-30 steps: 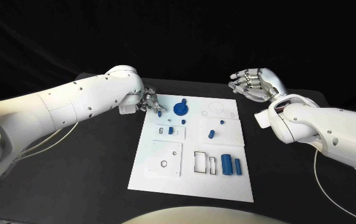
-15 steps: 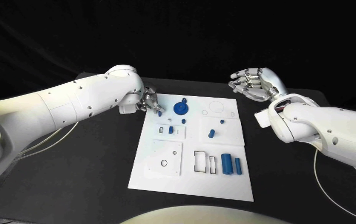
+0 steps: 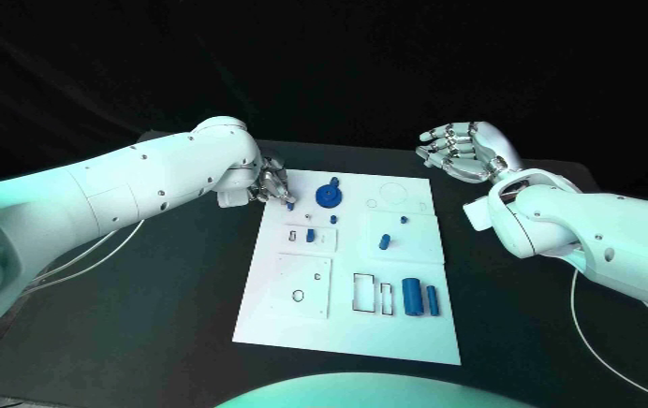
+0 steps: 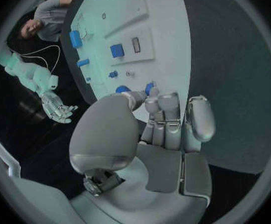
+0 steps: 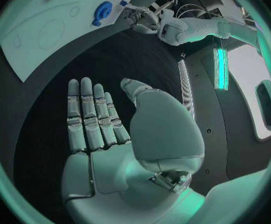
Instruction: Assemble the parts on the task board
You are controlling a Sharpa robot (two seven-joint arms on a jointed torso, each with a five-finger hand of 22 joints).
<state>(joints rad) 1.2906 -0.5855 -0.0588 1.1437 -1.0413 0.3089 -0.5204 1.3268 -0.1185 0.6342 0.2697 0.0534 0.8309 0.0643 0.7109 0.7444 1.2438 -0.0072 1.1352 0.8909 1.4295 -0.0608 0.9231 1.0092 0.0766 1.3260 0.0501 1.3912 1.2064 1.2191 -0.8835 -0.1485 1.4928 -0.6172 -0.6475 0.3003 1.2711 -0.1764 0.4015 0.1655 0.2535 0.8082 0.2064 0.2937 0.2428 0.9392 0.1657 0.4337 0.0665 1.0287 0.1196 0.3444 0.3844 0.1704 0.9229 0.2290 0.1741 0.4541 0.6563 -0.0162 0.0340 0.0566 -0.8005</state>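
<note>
Only your left fingers have moved since a second ago: your left hand stays at the far left corner of the flat white rectangular task board, fingers bunched together around a small blue peg; you cannot tell whether they actually pinch it. Your right hand hovers beyond the board's far right corner, fingers straight and apart, holding nothing. Just beside the peg sits a round blue gear-like disc, and blue cylinders lie nearer you
</note>
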